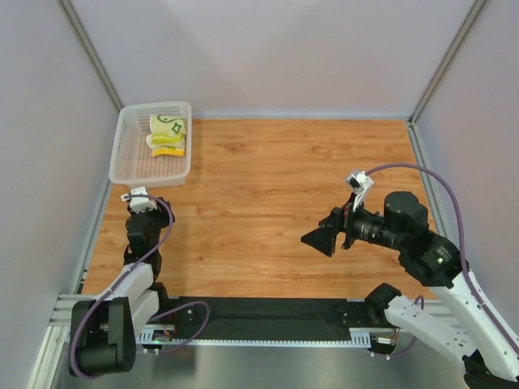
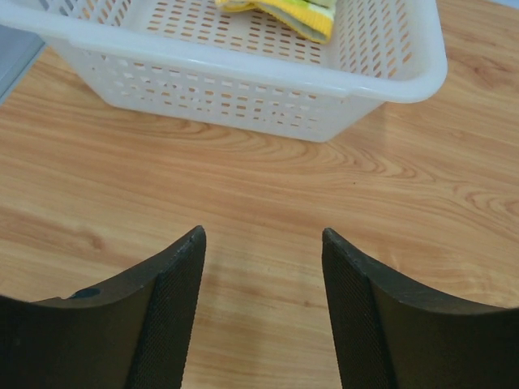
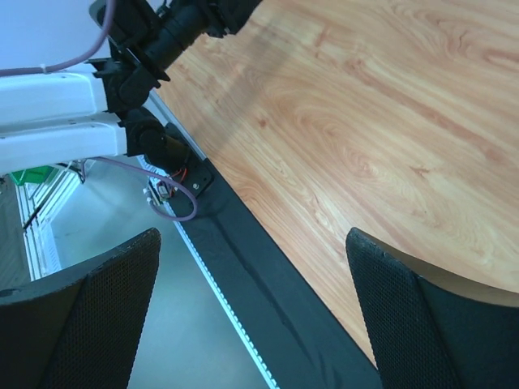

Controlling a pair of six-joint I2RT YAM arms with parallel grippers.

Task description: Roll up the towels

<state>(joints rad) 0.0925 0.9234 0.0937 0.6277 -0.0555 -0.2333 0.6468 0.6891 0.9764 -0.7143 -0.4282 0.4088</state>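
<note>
Right now both towels (image 1: 168,135) lie inside the white basket (image 1: 122,154), which sits on the wooden counter (image 1: 268,178) at its far left corner. They are stacked in a little pile in the far right part of the basket. The cream towel with green lines (image 1: 169,125) is on top. The yellow towel (image 1: 168,149) with the orange edge is under it, touching it. In the left wrist view only a bit of the yellow towel shows, at the top, behind the basket wall.

The left end effector (image 2: 263,235) is near the basket and points at its near side, but does not touch it. Its two fingers are apart, and only bare wood shows between them. It holds nothing.

The right end effector (image 3: 253,233) is well apart from the basket, over the right half of the counter, and points to the left. Its fingers are spread very wide and hold nothing. Between them you see the near edge of the counter and a black strip (image 3: 243,267) that runs along it.
</note>
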